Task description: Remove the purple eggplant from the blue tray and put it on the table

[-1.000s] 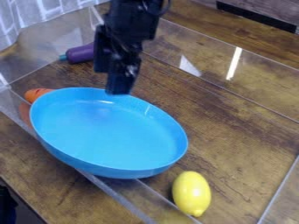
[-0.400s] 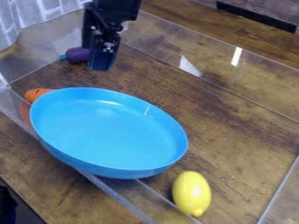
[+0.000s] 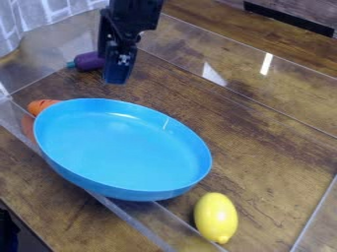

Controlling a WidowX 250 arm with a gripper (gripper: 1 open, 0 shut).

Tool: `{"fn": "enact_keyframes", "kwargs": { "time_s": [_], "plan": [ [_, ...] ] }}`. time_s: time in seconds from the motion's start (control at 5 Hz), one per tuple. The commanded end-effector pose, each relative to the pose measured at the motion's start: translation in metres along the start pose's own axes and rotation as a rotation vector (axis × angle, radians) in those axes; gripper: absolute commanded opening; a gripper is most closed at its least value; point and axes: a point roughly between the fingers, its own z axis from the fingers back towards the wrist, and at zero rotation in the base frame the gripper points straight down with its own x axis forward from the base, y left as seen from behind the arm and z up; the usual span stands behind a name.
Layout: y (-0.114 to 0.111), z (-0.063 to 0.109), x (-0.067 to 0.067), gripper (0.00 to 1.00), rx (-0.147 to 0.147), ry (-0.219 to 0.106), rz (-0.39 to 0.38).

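With the gripper (image 3: 117,71) now pulled back from over the tray (image 3: 121,148) toward the table's (image 3: 250,118) far-left corner, jaws open and nothing held, the eggplant (image 3: 87,62) lies beside it on the tabletop, so the task doesn't look done yet.

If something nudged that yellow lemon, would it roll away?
The lemon would probably roll sideways, since its body looks rounded. It may curve or wobble rather than run straight, given its longish shape and nubby tip.
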Motion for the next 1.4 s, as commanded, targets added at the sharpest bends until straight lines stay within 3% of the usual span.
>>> {"fn": "enact_keyframes", "kwargs": {
  "time_s": [0.0, 0.4, 0.6, 1.0, 1.2],
  "plan": [
    [0.002, 0.008, 0.005, 1.00, 0.028, -0.030, -0.011],
    [-0.003, 0.006, 0.017, 1.00, 0.034, -0.034, -0.051],
    [0.004, -0.001, 0.016, 1.00, 0.043, -0.029, -0.076],
    [0.024, 0.006, 0.011, 1.00, 0.005, -0.017, 0.073],
    [0.033, -0.002, 0.012, 1.00, 0.024, -0.016, 0.008]
  ]
}}
